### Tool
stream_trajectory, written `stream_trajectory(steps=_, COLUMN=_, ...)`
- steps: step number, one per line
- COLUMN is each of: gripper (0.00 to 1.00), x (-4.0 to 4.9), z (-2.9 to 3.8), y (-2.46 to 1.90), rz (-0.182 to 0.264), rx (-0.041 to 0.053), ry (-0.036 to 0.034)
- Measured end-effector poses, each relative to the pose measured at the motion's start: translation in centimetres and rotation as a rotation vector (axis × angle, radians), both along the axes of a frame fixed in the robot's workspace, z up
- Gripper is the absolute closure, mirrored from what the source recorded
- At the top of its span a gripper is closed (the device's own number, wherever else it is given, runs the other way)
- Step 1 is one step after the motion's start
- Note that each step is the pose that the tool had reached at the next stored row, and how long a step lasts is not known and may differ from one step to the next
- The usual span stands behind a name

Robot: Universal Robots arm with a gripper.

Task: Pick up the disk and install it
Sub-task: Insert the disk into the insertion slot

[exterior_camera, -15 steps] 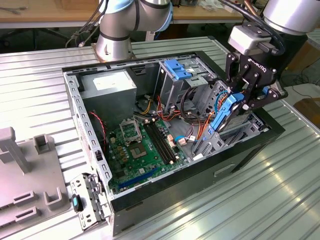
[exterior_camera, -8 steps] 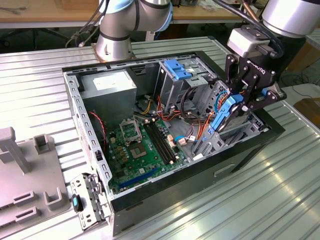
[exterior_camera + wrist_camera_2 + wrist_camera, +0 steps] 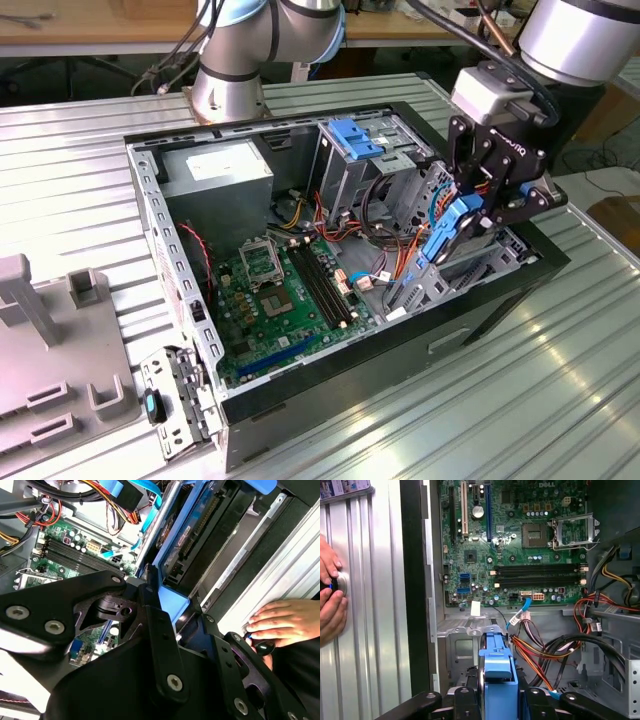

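The tool (image 3: 470,212) is clamped on the disk (image 3: 438,248), which stands on edge, its long axis slanting down into the open computer case (image 3: 400,348).

Cables (image 3: 385,205) and the cage (image 3: 345,165) hem in the claw (image 3: 476,208) gripping the disk (image 3: 441,243); free room lies open over the motherboard (image 3: 270,290).

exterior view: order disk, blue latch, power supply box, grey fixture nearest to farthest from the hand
1. disk, gripped in the hand, exterior view's right
2. blue latch, atop the drive cage
3. power supply box, left of the latch
4. grey fixture, far at the exterior view's left
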State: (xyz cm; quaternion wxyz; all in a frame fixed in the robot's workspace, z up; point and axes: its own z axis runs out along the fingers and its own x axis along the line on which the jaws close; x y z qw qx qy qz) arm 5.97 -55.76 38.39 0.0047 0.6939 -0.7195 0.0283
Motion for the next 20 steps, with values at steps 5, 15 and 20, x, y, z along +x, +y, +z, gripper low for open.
stream_trajectory(steps=5, gripper=0.63, x=0.02, z=-0.66, y=-0.04, rz=0.0, rx=-0.0001, ry=0.0)
stream_trajectory(steps=15, gripper=0.63, x=0.03, z=-1.47, y=-0.09, rz=0.0, rx=-0.0002, ry=0.0)
stream_trajectory(steps=20, gripper=0.56, x=0.04, z=-1.5, y=-0.09, rz=0.0, rx=-0.0001, ry=0.0)
